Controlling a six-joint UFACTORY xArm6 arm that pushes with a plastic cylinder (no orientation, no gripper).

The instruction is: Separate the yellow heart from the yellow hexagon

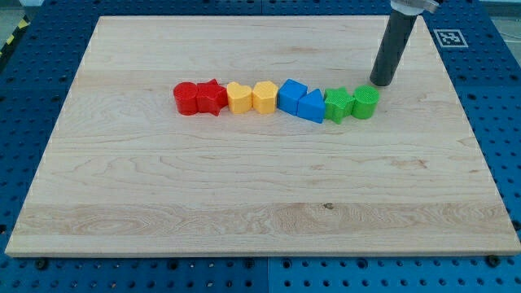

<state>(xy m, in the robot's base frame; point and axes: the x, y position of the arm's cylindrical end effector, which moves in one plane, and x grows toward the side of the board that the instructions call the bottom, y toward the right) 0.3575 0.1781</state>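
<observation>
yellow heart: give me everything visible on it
The yellow heart is a small, chunky block with ridged sides, plastic by the look of it, lying flat on the wooden board. It is third from the view's left in the row of blocks. Its right side touches the yellow hexagon; its left side meets or nearly meets the red star. My tip is far off to the view's right, just beyond the green cylinder.

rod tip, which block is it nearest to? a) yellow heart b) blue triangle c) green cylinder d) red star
c: my tip sits just beyond the green cylinder at the view's right end of the row, far from the yellow heart.
</observation>
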